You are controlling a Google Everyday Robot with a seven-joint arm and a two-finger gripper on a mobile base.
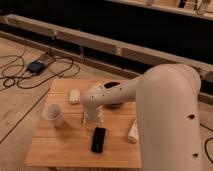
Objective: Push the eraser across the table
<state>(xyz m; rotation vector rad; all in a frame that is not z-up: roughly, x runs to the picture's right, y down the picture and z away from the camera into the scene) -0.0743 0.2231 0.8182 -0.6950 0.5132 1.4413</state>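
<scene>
The desk (55, 145) is a small, roughly square top of light wooden planks, standing on a pale floor with a dark wall running behind it.

The eraser (98, 139), a flat black slab longer than wide, lies toward the near edge of the desk, slightly right of the middle, its long side running from about 6 o'clock up to 12 o'clock with a small lean toward 1 o'clock.

The robot's bulky white arm (165, 115) enters from the right and reaches over the desk toward 9 o'clock. The claw (93, 117) hangs from its end, pointing down near the middle of the desk. It sits at 12 o'clock from the eraser, just beside the slab's far end; whether it touches the eraser is unclear. The claw is partly spread.

A white cup (53, 114) stands upright at 9 o'clock from the claw, near the left side of the desk. A small beige block (74, 96) lies at about 10 o'clock from the claw. A dark bowl (113, 87) sits at the far side, partly hidden by the arm. A pale, bottle-like object (133, 131) lies at 3 o'clock from the eraser, close to the right edge.

On the floor at far left, a dark box (36, 66) rests among looping black cables (15, 75).
</scene>
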